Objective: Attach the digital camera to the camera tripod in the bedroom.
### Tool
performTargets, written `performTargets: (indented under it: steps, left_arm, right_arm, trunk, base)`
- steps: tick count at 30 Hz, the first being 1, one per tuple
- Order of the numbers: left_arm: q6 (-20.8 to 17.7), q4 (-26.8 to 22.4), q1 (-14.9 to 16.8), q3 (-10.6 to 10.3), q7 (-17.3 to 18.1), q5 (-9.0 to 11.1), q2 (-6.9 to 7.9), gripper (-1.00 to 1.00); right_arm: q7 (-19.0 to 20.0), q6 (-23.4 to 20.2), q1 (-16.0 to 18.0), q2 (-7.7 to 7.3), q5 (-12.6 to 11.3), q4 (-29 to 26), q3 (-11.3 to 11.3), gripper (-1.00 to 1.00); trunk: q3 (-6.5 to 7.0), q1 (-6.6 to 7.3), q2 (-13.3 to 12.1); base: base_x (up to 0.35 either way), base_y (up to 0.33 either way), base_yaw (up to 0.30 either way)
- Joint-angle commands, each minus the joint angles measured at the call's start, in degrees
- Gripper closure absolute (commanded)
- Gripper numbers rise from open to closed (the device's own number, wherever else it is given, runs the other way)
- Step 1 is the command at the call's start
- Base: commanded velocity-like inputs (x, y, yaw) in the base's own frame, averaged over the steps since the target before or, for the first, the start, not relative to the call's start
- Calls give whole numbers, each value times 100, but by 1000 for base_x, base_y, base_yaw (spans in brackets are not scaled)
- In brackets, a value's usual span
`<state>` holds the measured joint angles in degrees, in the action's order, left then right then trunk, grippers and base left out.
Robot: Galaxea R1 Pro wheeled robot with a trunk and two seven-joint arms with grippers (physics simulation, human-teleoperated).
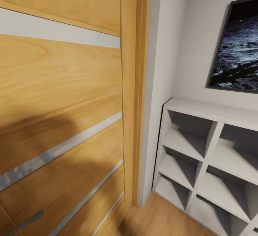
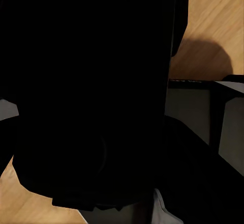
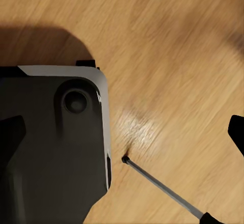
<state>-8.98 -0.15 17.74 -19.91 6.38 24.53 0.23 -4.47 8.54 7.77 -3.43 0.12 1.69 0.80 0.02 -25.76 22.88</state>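
- Tool state on the left arm cannot be told; in the left wrist view a dark mass sits close against the lens, and whether that is the tool itself, the camera pinched in it, or both is too black to say
- Right tool is just as unclear; a black shape at the edge of the right wrist view may be one fingertip, but whether the fingers are spread or pressed together cannot be told
- that same view looks down on the wood floor, with a dark corner of the robot's base and a thin grey rod with a black tip just beside it; the rod could be a tripod leg, though that is only a guess
- where the camera is cannot be told from these pictures; if it is being carried, the blacked-out left view is the likeliest place for it
- the head looks at a wooden door with silver strips and a handle low down; next to it stand a grey wall, a cube shelf and a framed picture
- both arms appear to hang low over the floor, probably tucked in for driving; the robot seems to be on its way at the bedroom door, with the attaching not yet begun
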Motion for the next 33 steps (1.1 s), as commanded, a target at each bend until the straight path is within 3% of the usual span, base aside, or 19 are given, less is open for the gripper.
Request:
performTargets:
  steps: [1,12,33]
  left_arm:
    - [-25,-2,1,-48,21,52,1,100]
    - [-25,-2,1,-48,21,52,2,100]
    - [-25,-2,1,-48,21,52,-5,100]
  right_arm:
    - [-10,34,6,0,1,19,8,-100]
    - [-10,23,6,6,-32,19,13,-100]
    - [-10,8,6,4,-38,18,16,-100]
  trunk:
    - [-2,-2,4]
    - [-2,-2,4]
    - [-2,-2,4]
  base:
    - [7,0,0]
    - [2,0,-30]
    - [0,0,-223]
